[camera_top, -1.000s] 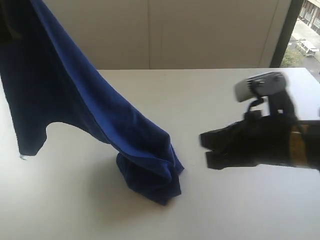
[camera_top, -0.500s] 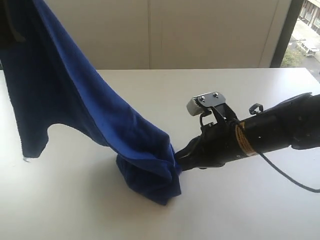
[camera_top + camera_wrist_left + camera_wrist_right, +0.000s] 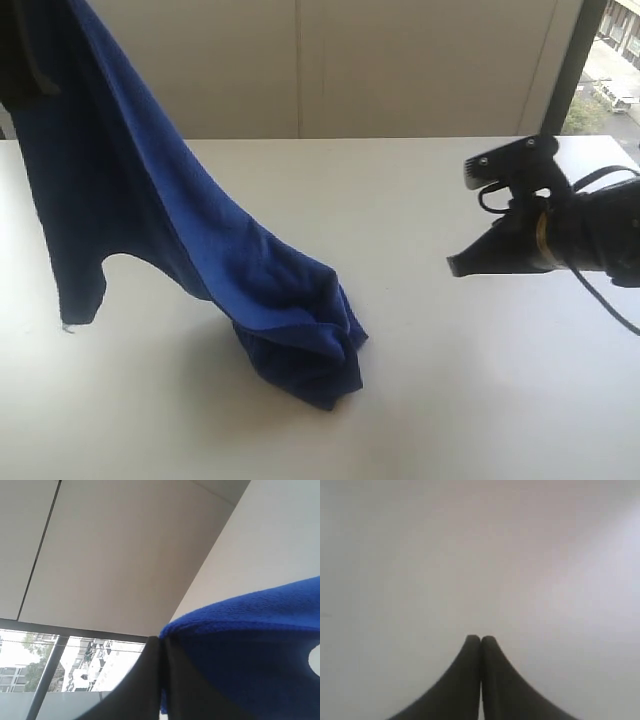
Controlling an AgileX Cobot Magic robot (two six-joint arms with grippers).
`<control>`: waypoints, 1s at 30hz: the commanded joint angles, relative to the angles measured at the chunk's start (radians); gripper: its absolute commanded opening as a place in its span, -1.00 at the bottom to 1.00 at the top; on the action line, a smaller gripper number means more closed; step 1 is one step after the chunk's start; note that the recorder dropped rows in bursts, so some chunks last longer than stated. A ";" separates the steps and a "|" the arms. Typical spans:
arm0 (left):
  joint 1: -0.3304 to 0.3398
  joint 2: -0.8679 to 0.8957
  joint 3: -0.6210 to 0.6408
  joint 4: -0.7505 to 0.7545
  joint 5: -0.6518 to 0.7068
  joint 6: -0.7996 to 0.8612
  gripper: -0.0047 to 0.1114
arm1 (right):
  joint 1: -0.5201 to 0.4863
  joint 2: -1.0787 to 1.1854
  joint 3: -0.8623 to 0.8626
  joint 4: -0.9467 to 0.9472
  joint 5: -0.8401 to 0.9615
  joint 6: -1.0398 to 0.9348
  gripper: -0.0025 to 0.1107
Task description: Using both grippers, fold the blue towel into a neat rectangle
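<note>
1. A white table (image 3: 450, 400) fills the scene before you. Behind it stands a pale panelled wall (image 3: 400, 70), with a window (image 3: 612, 60) beyond the table's far right corner.
2. The blue towel (image 3: 230, 270) rises off the table. Its lower end sits bunched in a heap near the table's middle, touching the surface.
3. From that heap the cloth stretches up in a slanting sheet and leaves the exterior view above the table's left side. One loose corner (image 3: 75, 310) dangles there, clear of the tabletop.
4. Your left gripper (image 3: 160, 641), seen through its wrist camera, is raised high above the table. Its jaws are clamped together on the towel's plush edge, and the blue cloth spreads away from one black finger.
5. Your right gripper (image 3: 458, 266) hovers over the table's right side, well apart from the heap, with its narrow tip pointing toward the table's middle.
6. Its jaws are pressed flat together and hold no cloth. The right wrist camera shows them meeting against the plain white tabletop.
</note>
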 commanded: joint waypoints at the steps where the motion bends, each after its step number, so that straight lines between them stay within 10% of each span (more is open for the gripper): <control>1: -0.003 -0.013 -0.005 0.006 -0.008 -0.002 -0.92 | -0.012 0.005 -0.023 0.472 0.233 -0.574 -0.96; 11: -0.003 -0.013 -0.003 0.003 0.014 -0.004 -0.92 | -0.010 0.104 -0.254 2.308 0.841 -2.728 -0.96; 20: -0.003 -0.013 -0.003 0.001 0.014 -0.004 -0.92 | -0.008 0.104 -0.214 2.507 0.716 -2.870 -0.39; 30: -0.003 -0.013 -0.003 0.001 0.037 -0.004 -0.92 | 0.104 0.225 -0.172 2.652 0.590 -3.022 -0.26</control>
